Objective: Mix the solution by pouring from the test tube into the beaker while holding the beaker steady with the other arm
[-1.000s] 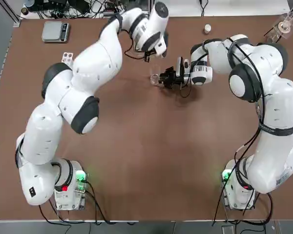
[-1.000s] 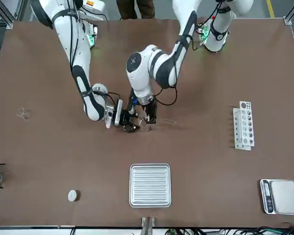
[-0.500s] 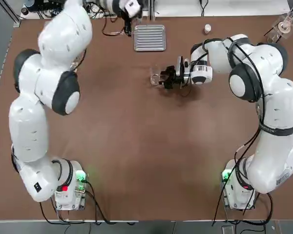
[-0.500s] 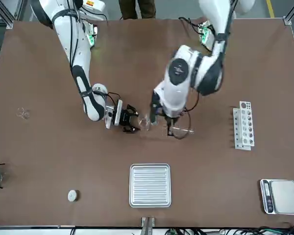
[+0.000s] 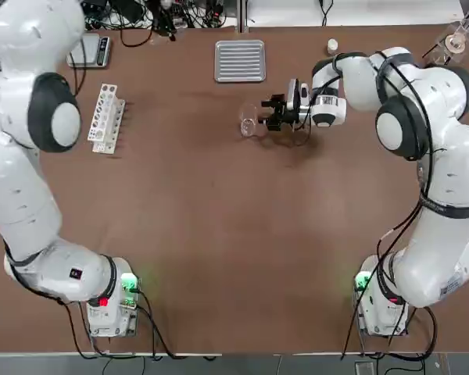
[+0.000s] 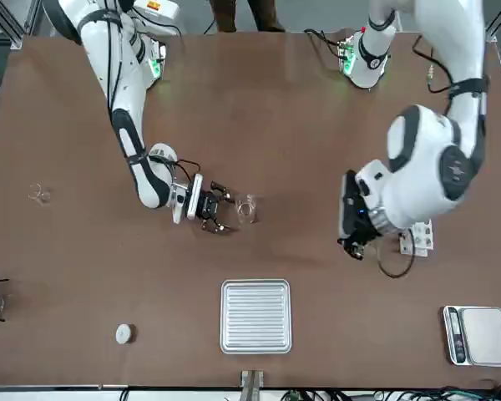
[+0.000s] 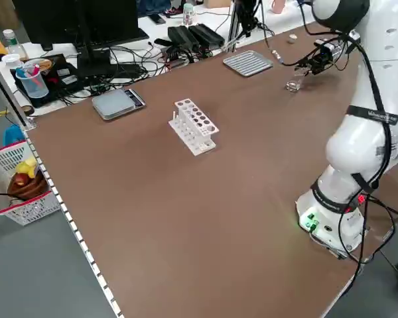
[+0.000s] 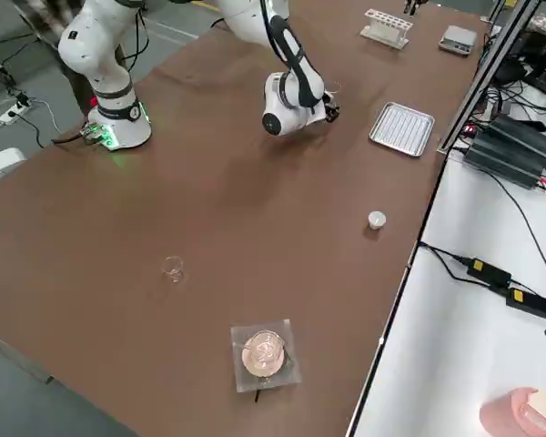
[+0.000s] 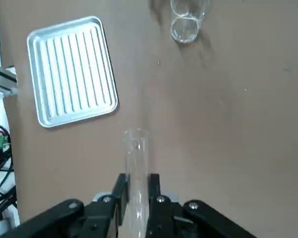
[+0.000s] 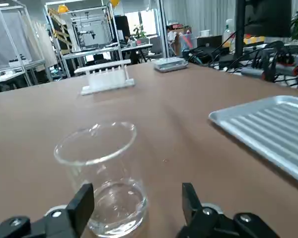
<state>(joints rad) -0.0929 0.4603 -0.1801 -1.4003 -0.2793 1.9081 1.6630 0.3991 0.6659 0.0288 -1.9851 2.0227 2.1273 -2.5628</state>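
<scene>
Going from the robot's left to its right, first comes the scale (image 5: 100,51), near the far edge of the table (image 5: 219,211) and partly hidden by the left arm in the top view. The white tube rack (image 5: 107,119) stands nearer to the robot; in the front view the left arm covers its upper part. The left end effector (image 9: 138,177) is in the air, and it is narrow, closed on the clear test tube (image 9: 137,198). Next is the ribbed metal tray (image 5: 240,61), lying flat near the far edge. The beaker (image 5: 248,121) stands upright on the nearer side of this tray, with some clear liquid at its bottom. Just beside it is the right end effector (image 6: 232,213), wide open and low over the table, not gripping the beaker. Farther right are a small white cap (image 5: 332,46), a tiny clear glass piece (image 8: 173,269), and a glass vessel (image 8: 264,353) on a clear square base.
</scene>
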